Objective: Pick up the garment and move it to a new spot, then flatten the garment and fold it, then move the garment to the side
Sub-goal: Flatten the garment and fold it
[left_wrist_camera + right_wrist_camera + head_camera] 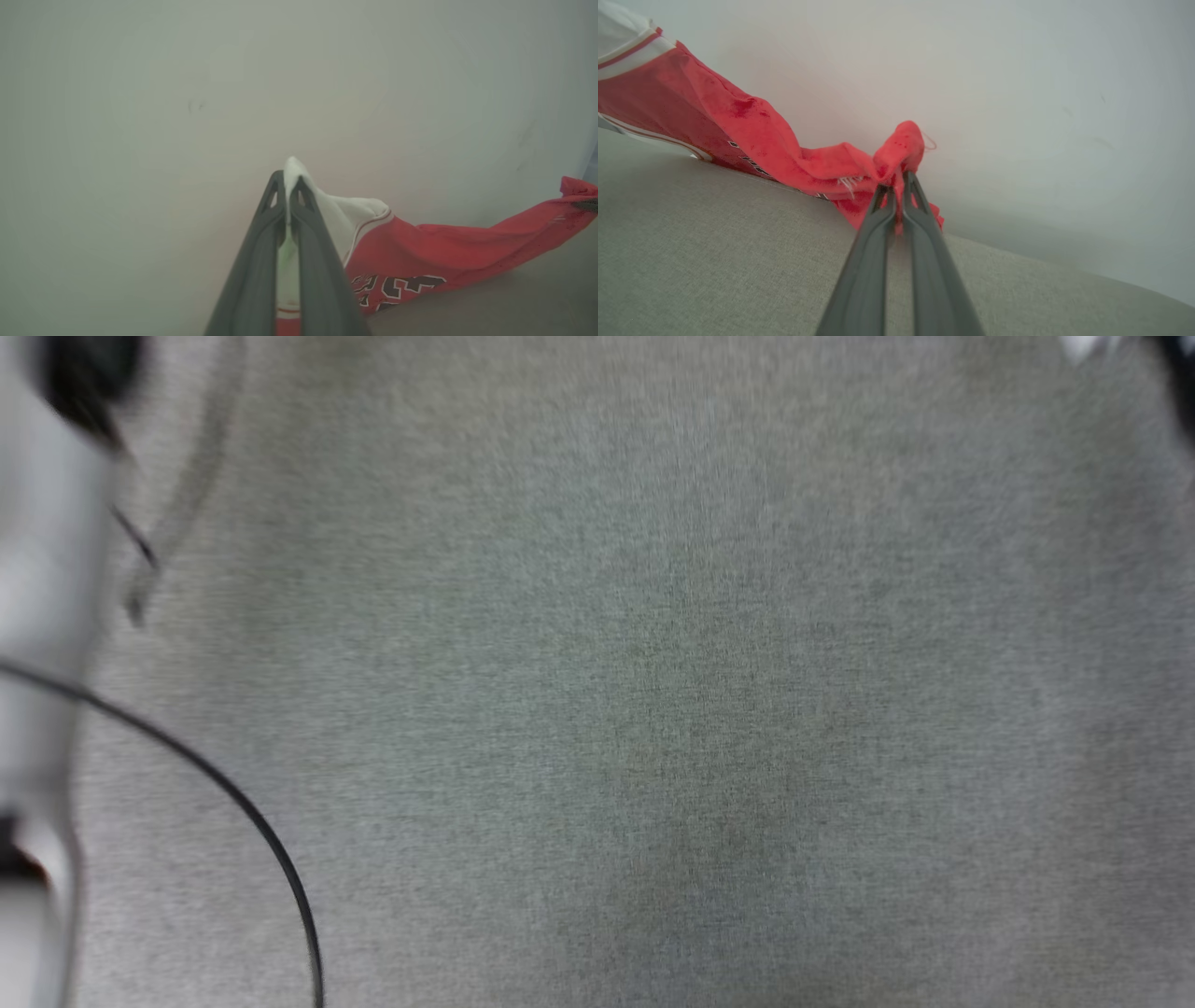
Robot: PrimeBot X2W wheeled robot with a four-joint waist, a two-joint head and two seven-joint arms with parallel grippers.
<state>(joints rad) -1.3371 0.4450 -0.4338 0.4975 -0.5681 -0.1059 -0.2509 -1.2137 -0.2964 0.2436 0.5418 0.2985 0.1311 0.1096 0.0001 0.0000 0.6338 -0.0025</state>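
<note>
Left gripper [287, 182]: fingers pressed together, a fold of white panel pinched between them and poking out past the tips. Right gripper [896, 184]: also clamped tight, on a bunched red corner with a few loose threads.

The jersey [434, 256] is strung between the two, sagging in the middle. In the left wrist view the white panel with red-white striped trim is at the left gripper's end. Red body runs off to the right, with black white-edged numbers [397, 287] on the lower part, partly folded and not readable. In the right wrist view the jersey [752, 126] runs up-left from the pinch point, lower edge dropping behind the edge of a grey woven upholstered surface [714, 256]. Can't tell if it touches. Pale wall [233, 84] behind.

Head view is motion-blurred: grey woven surface [653, 709], pale forearm [42, 569] along the left edge, black cable [233, 793] curving across the lower left.
</note>
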